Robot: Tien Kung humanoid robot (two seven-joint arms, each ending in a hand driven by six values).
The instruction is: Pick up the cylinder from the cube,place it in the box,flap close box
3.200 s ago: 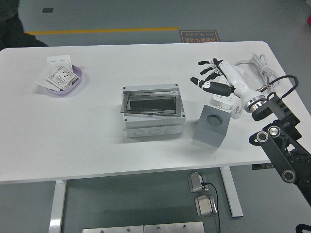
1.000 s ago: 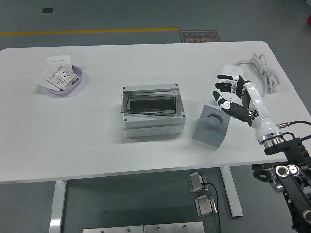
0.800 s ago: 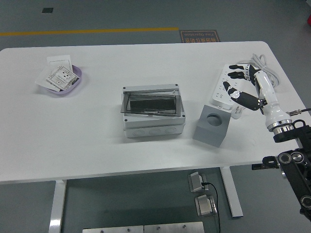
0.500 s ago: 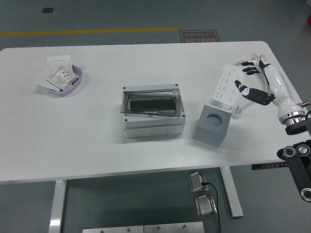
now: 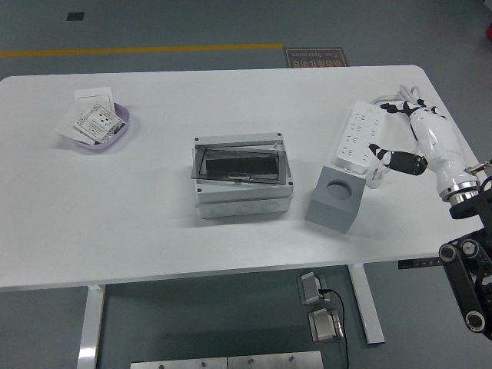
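The cylinder (image 5: 337,187) sits sunk in the cube (image 5: 335,200), right of the box (image 5: 242,178). The right hand (image 5: 411,142), fingers spread and empty, should be lowered squarely over it.

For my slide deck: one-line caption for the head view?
Right hand open beside the power strip, holding nothing; grey cube and closed box sit on the white table.

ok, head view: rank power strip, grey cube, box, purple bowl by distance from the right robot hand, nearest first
1. Power strip: just left of the right robot hand, at the table's right end.
2. Grey cube: below-left of the hand, nearer the table's front edge.
3. Box: mid-table, lid closed.
4. Purple bowl: far left end, holding cards.
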